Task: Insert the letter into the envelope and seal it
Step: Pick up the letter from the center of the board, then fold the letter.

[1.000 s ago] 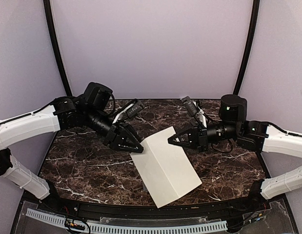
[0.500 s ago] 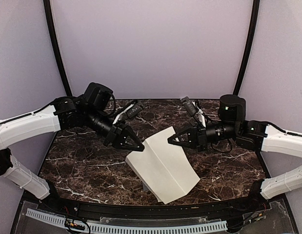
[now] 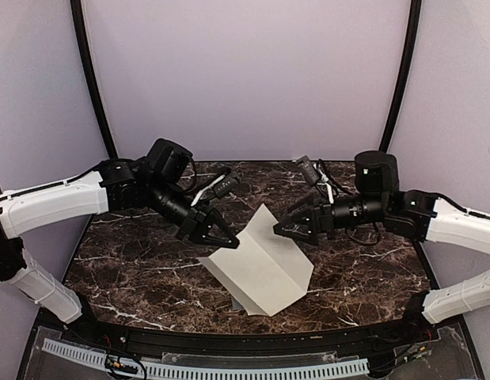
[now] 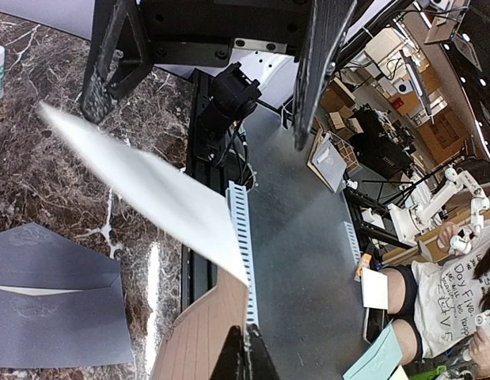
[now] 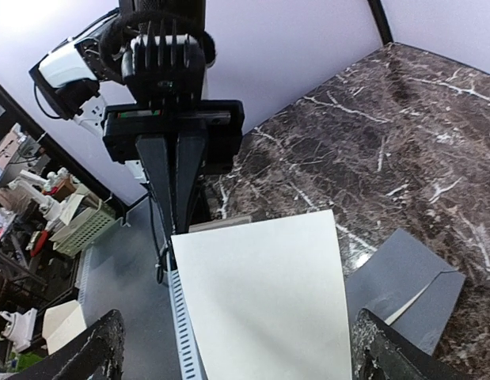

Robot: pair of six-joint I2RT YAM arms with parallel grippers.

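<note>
Letter of creased cream paper (image 3: pixel 260 261) hangs tilted between left gripper (image 3: pixel 228 240) and right gripper (image 3: pixel 279 229), both seemingly with fingers apart. Slate-grey paper envelope (image 4: pixel 55 317) lies flat on dark marble surface (image 3: pixel 134 261) directly beneath it.

The tilted letter (image 3: pixel 264 269) stands up between the left gripper (image 3: pixel 217 237) and right gripper (image 3: pixel 286 231) and shields most of the envelope (image 4: pixel 55 317) from above, while bare table (image 3: pixel 118 261) lies open on both sides.
</note>
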